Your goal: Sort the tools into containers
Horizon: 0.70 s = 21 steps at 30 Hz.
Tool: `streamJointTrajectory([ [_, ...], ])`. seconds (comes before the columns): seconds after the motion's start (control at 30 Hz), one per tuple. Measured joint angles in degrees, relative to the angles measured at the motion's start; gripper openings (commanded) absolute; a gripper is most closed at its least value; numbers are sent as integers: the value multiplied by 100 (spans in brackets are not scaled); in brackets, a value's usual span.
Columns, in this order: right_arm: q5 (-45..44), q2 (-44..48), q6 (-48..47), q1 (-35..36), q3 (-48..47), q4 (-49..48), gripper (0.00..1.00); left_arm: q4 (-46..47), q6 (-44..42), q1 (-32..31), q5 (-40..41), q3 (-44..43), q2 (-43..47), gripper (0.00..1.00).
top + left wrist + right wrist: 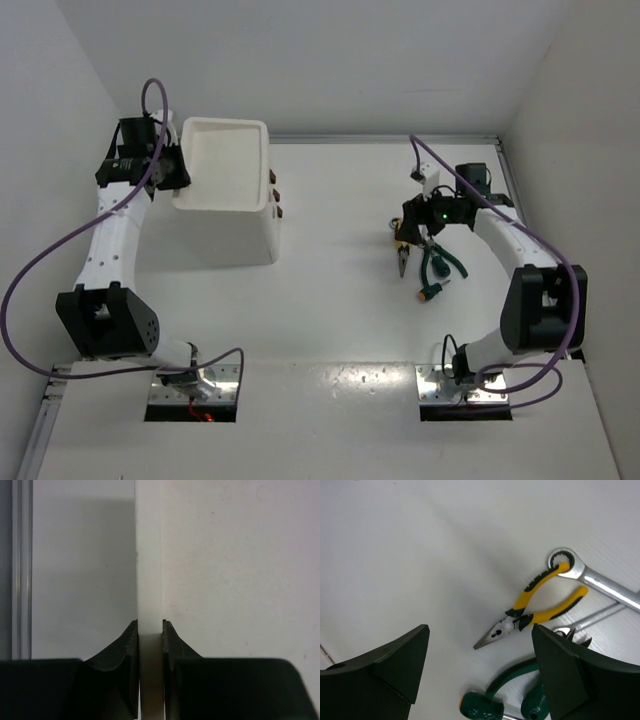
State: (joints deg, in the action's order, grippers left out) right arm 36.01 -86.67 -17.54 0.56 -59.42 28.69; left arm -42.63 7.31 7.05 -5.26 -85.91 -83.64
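Observation:
In the left wrist view my left gripper [150,625] is shut on the thin white wall [149,555] of the large container. From above, that gripper [178,170] sits at the left rim of the big white bin [245,135] at the back left. My right gripper [480,630] is open and hangs over the tools, touching none. Below it lie yellow-handled pliers [540,605], a silver wrench [590,577], a second silver shaft [597,616], a green curved handle [510,677] and a green screwdriver [480,707]. From above, the right gripper [408,225] is just behind the tool pile [425,265].
Small dark red-tipped objects [276,197] sit against the bin's right side. White walls close in the table on the left, back and right. The arm bases [190,385] stand at the near edge.

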Motion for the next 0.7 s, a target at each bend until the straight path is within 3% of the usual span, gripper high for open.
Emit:
streamJointTrajectory([
  [0.2,654,-271,162,122,11,-1067,64,37,-223,4,-50,-4,-15,0],
  [0.37,1176,-1005,295,481,13,-2277,61,33,-367,48,-249,-4,-22,0],
  [0.7,1567,-2531,-332,1720,-581,-3390,57,-4,-608,153,-645,-83,-125,0],
])
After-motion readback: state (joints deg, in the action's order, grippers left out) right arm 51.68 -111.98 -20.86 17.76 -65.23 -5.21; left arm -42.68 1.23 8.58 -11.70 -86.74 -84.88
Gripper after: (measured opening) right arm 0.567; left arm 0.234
